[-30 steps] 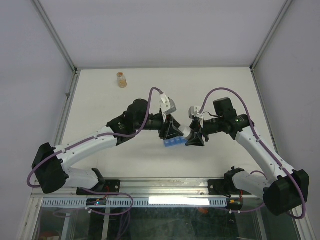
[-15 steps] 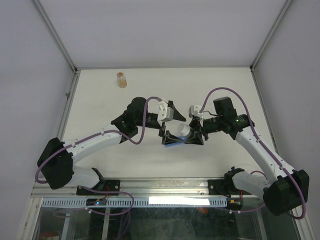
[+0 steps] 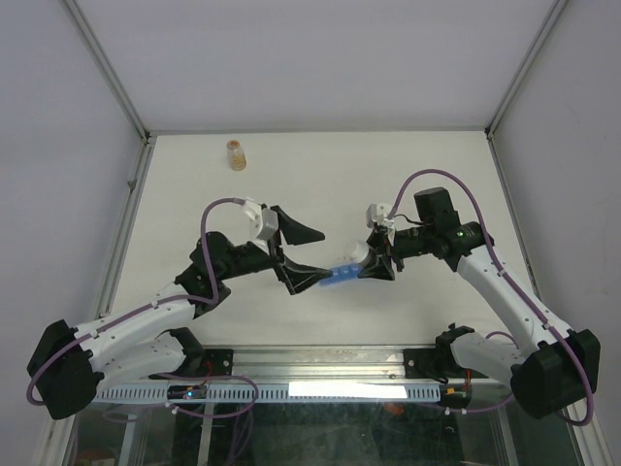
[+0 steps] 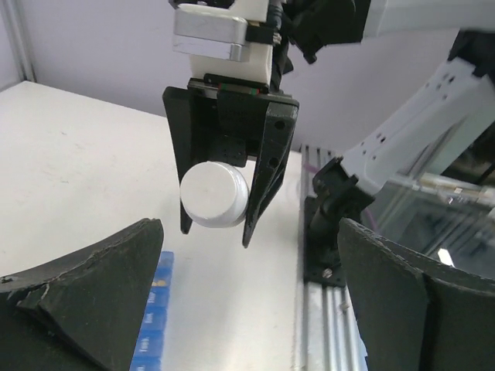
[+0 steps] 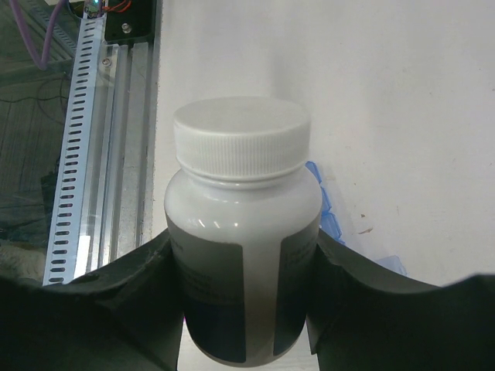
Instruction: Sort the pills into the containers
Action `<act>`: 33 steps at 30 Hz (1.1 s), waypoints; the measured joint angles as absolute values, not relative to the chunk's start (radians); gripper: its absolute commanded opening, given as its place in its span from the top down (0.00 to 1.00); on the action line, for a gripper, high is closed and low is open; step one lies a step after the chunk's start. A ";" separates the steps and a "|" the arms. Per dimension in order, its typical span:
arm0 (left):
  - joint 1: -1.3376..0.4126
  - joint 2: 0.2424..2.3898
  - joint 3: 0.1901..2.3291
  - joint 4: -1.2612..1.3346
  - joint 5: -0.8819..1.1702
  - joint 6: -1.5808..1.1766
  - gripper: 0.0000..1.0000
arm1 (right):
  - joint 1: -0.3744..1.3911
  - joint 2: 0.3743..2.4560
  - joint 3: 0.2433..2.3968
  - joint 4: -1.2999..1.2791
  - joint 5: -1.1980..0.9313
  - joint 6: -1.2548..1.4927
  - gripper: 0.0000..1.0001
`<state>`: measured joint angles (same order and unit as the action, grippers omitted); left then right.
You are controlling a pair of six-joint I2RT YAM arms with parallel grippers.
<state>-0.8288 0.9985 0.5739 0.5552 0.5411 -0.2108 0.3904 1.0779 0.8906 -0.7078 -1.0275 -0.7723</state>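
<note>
Left gripper (image 3: 320, 255) jaws are seen spread wide, with nothing held between them; its two dark fingers (image 4: 93, 297) frame the lower corners of the left wrist view. Facing it, the right gripper (image 3: 375, 264) is closed partway around a white bottle (image 5: 244, 232), which is clamped by its lower body. The bottle's white ribbed cap (image 5: 241, 135) is pointed away from the right wrist and toward the left gripper, so that its flat round top is seen head-on in the left wrist view. The containers (image 3: 338, 278), a short strip of translucent blue compartments, are laid on the white table (image 3: 194, 194) between the two grippers, with one end just below the held bottle and the other near the left gripper's nearer finger; contact with that finger cannot be told. A small amber bottle (image 3: 234, 153) is stood well apart, near the table's far left corner.
</note>
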 measured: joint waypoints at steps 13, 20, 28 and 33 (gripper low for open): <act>-0.894 0.901 0.483 0.505 0.279 -0.692 0.39 | 0.390 1.078 0.891 -0.707 -1.028 -0.772 1.00; -1.070 0.986 0.668 0.259 0.069 -0.687 0.40 | 0.390 1.078 0.891 -0.707 -1.028 -0.772 1.00; -1.100 1.098 0.783 0.101 -0.048 -0.642 0.39 | 0.390 1.078 0.891 -0.707 -1.028 -0.769 1.00; -1.100 1.138 0.841 0.048 -0.078 -0.620 0.39 | 0.390 1.078 0.891 -0.707 -1.028 -0.769 1.00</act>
